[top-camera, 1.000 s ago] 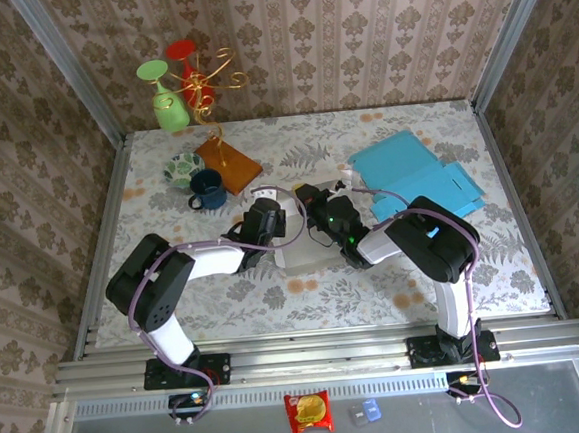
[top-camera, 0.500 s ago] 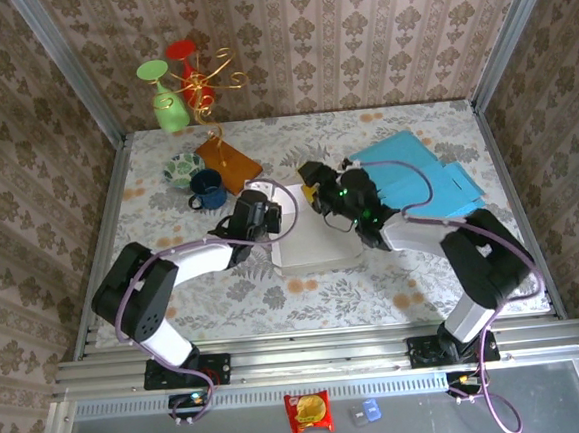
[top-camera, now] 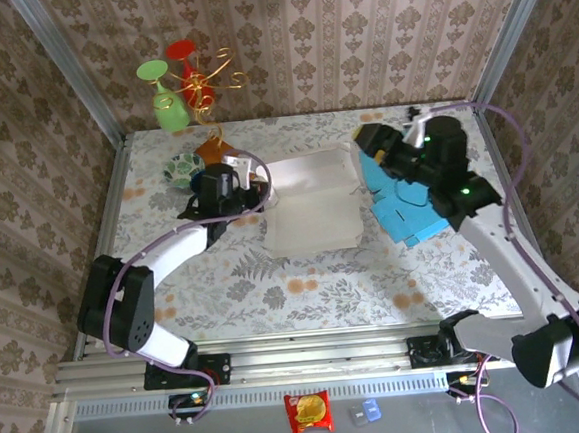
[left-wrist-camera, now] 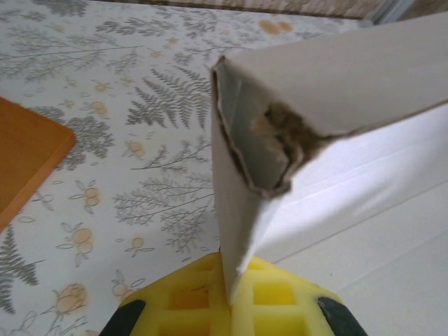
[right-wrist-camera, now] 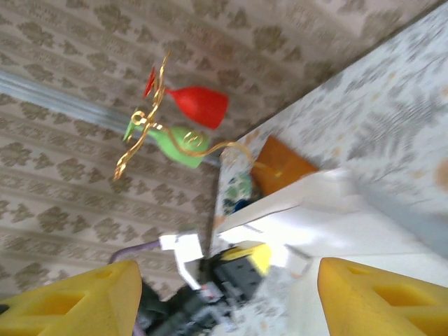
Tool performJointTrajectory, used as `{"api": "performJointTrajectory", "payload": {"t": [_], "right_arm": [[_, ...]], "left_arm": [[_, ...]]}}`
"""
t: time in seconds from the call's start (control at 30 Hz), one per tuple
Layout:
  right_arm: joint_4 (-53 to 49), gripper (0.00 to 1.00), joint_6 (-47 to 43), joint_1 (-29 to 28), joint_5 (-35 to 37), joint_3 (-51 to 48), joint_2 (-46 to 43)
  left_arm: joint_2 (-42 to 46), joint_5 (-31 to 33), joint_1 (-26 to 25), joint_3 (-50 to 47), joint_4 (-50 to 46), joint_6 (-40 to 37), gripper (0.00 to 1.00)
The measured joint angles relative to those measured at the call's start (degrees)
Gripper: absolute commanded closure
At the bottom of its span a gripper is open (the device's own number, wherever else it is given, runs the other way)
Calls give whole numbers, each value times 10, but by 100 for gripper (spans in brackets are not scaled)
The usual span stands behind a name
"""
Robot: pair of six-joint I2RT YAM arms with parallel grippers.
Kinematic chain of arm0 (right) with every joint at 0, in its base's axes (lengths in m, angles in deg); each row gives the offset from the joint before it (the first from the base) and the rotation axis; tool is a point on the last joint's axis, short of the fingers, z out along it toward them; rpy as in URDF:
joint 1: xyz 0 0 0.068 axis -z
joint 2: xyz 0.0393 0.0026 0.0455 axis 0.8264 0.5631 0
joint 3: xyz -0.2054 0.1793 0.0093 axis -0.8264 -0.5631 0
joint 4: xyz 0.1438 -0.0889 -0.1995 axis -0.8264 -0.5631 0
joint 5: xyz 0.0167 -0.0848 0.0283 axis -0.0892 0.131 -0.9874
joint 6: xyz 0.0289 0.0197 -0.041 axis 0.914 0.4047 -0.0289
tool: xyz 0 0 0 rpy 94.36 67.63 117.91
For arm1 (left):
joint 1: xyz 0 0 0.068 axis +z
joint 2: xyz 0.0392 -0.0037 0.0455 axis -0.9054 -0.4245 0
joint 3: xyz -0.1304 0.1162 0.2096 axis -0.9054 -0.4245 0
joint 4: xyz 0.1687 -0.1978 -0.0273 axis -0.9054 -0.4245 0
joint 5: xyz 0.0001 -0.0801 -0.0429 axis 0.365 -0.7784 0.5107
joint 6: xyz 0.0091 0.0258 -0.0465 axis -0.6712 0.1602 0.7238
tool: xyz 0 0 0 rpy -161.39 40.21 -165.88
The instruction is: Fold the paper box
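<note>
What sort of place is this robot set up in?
Probably a lab test cell dressed as a home: patterned wallpaper panels in aluminium framing, a floral tablecloth, a gold wire rack.

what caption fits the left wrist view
Left gripper pinching a corner of the white paper box over floral table.

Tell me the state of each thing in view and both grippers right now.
paper box, partly folded, one side raised.
left gripper, shut on the paper box edge.
right gripper, open, holding nothing.
blue sheets, lying flat.
red glass, hanging upside down.
green glass, hanging upside down.
</note>
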Motion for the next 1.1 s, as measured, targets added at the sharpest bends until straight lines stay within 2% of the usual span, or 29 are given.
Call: {"api": "performJointTrajectory", "payload": {"t": [0.17,0.27,0.4,0.63,1.1], "right_arm": [[-51,48,-80,86,-81,13,-2],[-69,56,-129,102,-127,21,20],[-82,57,-180,110,-186,38,54],[-75,56,-219,103,-266,65,83],[-128,56,-302,54,-268,111,106]], "left_arm": [[-7,-150,46,20,-3,46,100],[-30,-226,62,37,2,74,100],[-62,-299,68,63,-4,97,100],[-72,-348,68,87,-34,105,100],[-89,-359,68,113,-80,103,100]]}}
